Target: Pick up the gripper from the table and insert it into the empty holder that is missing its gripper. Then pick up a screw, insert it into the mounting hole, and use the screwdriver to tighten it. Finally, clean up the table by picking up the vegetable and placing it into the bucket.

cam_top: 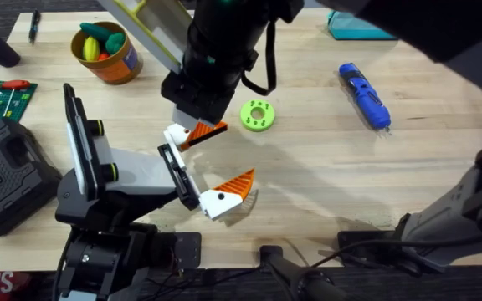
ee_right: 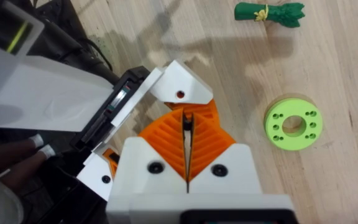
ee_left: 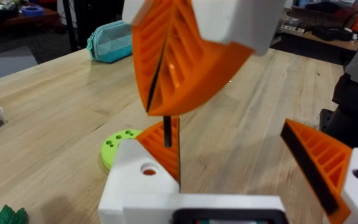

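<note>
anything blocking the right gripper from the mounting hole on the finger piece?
Nothing visible. The right gripper, shut on a thin dark rod, hangs just above the gripper; its mounting hole is open and uncovered, beside the rod's tip.

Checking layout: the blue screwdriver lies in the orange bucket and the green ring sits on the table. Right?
No: the overhead view shows the blue screwdriver on the table, far from the orange bucket. The green ring does sit on the table.
</note>
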`<state>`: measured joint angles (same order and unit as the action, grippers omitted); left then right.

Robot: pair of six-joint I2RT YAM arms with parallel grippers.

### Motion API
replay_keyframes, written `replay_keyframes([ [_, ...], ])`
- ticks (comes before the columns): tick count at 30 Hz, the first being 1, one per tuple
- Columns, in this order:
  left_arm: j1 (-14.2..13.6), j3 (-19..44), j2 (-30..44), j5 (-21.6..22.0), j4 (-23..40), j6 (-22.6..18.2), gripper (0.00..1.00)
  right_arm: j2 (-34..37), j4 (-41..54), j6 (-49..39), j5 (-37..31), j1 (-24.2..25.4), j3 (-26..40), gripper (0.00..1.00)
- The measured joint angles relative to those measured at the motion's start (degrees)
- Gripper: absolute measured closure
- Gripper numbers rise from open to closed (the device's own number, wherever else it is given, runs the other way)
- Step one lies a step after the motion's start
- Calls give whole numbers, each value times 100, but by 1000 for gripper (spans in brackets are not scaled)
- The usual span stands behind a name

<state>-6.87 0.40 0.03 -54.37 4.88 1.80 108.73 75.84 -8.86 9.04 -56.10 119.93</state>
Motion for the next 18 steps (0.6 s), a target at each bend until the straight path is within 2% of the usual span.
replay_keyframes([
  [9, 0, 0, 1, -2, -13, 0, 18, 13, -495, 2, -2, 1, 203, 995],
  [18, 0, 0, 1, -2, -13, 0, 18, 14, -250, 4, 28, 2, 211, 994],
])
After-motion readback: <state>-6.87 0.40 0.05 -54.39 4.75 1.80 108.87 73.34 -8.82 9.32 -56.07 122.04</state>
